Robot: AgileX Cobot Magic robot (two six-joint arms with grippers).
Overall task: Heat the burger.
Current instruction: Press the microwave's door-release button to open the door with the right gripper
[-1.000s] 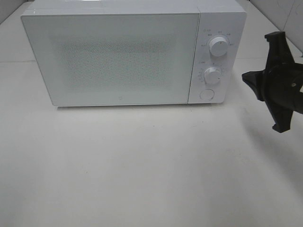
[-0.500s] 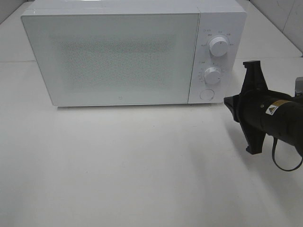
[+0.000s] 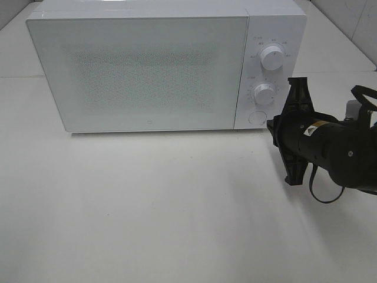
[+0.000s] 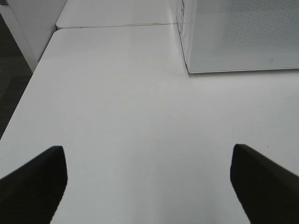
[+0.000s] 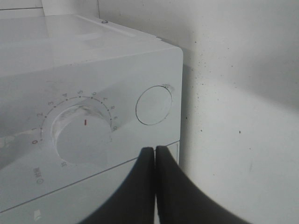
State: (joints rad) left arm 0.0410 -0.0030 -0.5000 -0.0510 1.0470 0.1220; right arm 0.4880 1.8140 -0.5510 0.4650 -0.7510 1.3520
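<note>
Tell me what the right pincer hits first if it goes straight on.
Probably the microwave's control panel, between the lower dial and the round button; the shut right pincer aims there, though the gap is hard to judge.

Soft, even light from above floods the white microwave [image 3: 147, 71] and the bench [image 3: 147, 212], so the two nearly merge. A thin shadow runs under the microwave's front edge, and a fainter one lies on the bench in front of its dials, beneath the right arm [image 3: 339, 153]. Glare whitens the microwave's top. The right wrist view is greyer and grainy, the right pincer [image 5: 155, 151] a dark, soft-edged blur before the microwave.
</note>
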